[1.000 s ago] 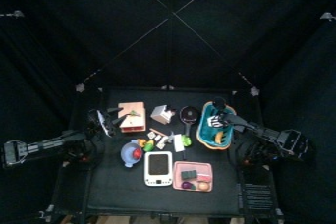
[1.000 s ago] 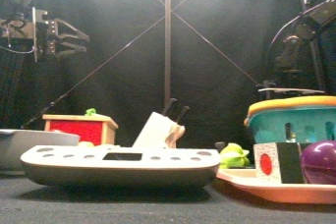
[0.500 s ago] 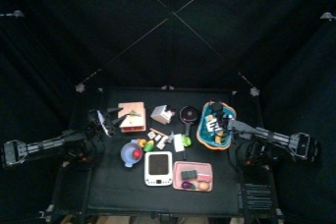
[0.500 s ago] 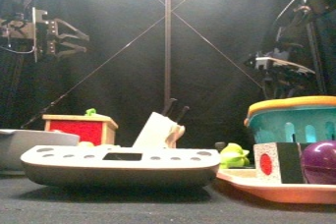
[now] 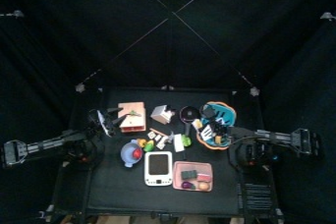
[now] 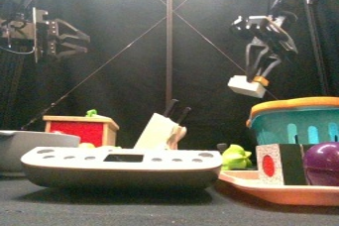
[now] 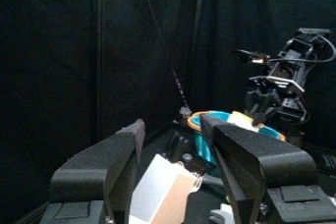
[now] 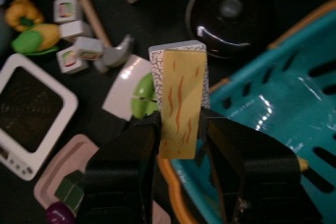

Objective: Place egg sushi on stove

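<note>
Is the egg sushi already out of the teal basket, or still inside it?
Out. The right pincer holds the egg sushi in the air, above the teal basket in the front view; it is not yet on the stove.

Black curtains (image 6: pixel 119 32) (creased, lit from above) enclose a small black table (image 5: pixel 112 174) on every side.

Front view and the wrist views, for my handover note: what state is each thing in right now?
Egg sushi: held in the right hand, in the air beside the basket.
Right hand: closed on the sushi.
Left hand: open, empty, raised.
Stove: flat on the table, nothing on it.
Teal basket: upright.
Pink tray: holds toy food.
</note>
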You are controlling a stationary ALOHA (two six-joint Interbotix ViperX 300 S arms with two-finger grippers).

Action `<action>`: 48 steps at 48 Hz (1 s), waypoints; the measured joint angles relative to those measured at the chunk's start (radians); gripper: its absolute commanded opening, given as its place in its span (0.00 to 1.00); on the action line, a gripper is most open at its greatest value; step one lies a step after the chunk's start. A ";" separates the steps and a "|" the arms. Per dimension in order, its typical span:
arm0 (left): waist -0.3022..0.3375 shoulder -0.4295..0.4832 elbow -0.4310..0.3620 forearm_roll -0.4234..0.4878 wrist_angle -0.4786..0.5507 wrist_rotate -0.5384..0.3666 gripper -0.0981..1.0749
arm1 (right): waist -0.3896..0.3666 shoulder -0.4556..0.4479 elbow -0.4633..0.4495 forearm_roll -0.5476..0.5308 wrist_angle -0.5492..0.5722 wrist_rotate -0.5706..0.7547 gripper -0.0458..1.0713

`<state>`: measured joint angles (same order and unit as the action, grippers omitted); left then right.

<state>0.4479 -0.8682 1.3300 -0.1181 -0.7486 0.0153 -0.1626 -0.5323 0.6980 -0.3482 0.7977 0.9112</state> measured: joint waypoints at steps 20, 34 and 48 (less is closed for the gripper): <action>0.000 0.002 0.002 0.000 0.000 0.000 0.82 | 0.184 0.176 -0.075 -0.115 -0.084 -0.005 0.63; 0.002 0.002 0.002 -0.002 0.000 0.000 0.82 | 0.256 0.345 -0.163 -0.169 -0.126 -0.006 0.64; 0.000 0.002 0.002 -0.002 0.000 0.000 0.82 | 0.322 0.474 -0.275 -0.259 -0.130 -0.011 0.64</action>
<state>0.4479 -0.8667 1.3315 -0.1197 -0.7486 0.0153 0.1595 -0.0583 0.4234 -0.6075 0.6673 0.9004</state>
